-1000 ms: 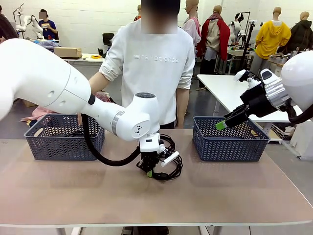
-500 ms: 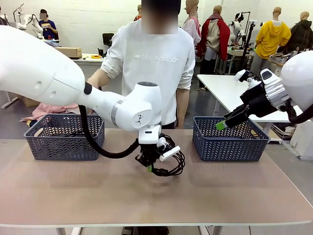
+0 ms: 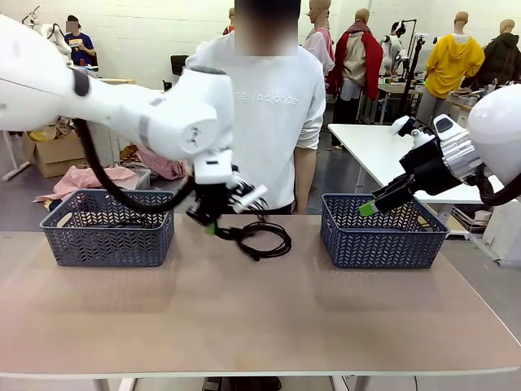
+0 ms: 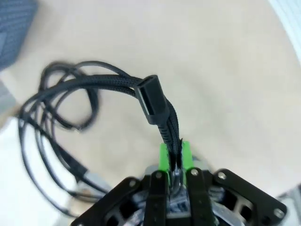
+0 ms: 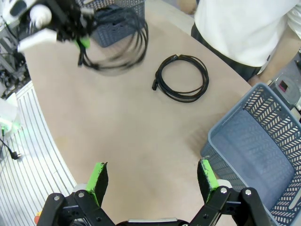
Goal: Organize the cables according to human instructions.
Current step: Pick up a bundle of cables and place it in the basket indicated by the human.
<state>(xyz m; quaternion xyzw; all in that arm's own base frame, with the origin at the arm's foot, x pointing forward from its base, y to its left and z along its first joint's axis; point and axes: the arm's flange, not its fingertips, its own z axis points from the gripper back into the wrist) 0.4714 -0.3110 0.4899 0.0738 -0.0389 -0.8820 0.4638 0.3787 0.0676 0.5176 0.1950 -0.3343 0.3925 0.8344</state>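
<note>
My left gripper (image 3: pixel 210 226) is shut on one of the cables (image 5: pixel 117 52), held above the table just right of the left basket. In the left wrist view the green pads (image 4: pixel 162 157) pinch the braided cord just behind its black plug (image 4: pixel 151 99), and the loops (image 4: pixel 51 108) dangle beyond. Another coiled cable (image 3: pixel 264 239) lies flat on the table in front of the person, also seen from the right wrist (image 5: pixel 183 77). My right gripper (image 3: pixel 366 208) hangs open and empty above the right basket; its fingers (image 5: pixel 97 181) stand wide apart.
A blue-grey basket (image 3: pixel 106 240) at the table's far left holds black cords. A matching basket (image 3: pixel 383 242) stands at the far right (image 5: pixel 249 141). A person in a white top stands at the far edge, between the baskets.
My left arm has lifted the cable off the middle of the table and swung it up and left toward the left basket. The right arm has not moved.
</note>
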